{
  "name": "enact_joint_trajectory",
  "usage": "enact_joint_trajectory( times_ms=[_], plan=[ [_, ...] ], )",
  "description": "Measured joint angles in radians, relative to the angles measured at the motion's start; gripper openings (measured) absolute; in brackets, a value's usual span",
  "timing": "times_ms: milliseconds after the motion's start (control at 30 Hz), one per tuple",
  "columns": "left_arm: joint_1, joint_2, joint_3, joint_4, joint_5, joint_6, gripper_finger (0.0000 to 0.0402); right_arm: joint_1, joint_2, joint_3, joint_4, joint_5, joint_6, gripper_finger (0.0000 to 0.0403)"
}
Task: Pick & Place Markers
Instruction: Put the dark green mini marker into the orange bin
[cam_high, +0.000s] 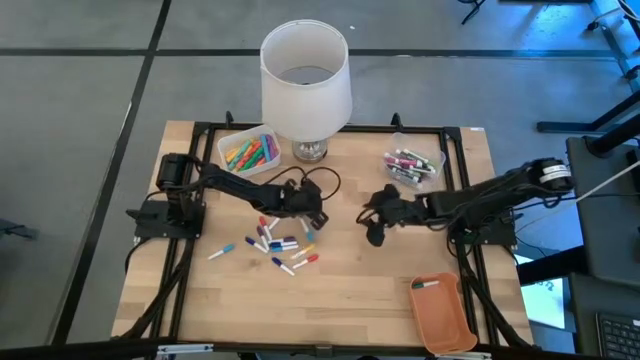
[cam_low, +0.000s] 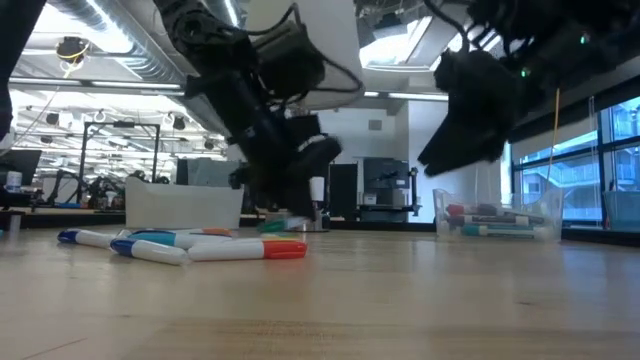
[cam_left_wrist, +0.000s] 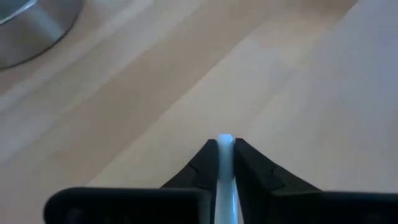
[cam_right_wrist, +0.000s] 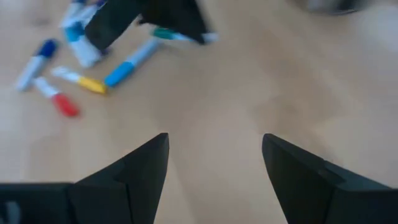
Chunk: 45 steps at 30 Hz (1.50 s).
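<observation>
Several loose markers (cam_high: 278, 246) are scattered mid-surface (cam_high: 340, 290) beside the lamp (cam_high: 305, 85) — one white marker (cam_left_wrist: 224, 168) is gripped by the clenched left claw (cam_high: 316, 221) at the cluster's edge — while the right claw (cam_high: 372, 226) is held released nearby, empty.

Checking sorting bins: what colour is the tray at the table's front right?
Orange tray; high view shows it best.
</observation>
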Motion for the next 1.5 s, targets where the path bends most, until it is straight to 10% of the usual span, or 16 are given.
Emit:
enact_joint_trajectory(
  times_ms=[267,733,1033,1500],
  plan=[
    [-0.006,0.005,0.001,0.301,0.153,0.016,0.0049,-0.040,0.097,-0.002,0.096,-0.192,-0.189,0.0257],
    [-0.048,0.113,0.002,0.440,0.223,0.119,0.0097,-0.050,0.122,0.068,0.092,-0.239,-0.382,0.0257],
    [-0.048,-0.032,0.003,0.391,0.268,0.147,0.0144,-0.110,0.239,0.136,0.066,-0.283,-0.408,0.0257],
    [-0.315,-0.400,0.003,0.092,-0.177,0.323,0.0098,-0.183,0.582,0.412,-0.074,-0.297,-0.473,0.0242]
  ],
)
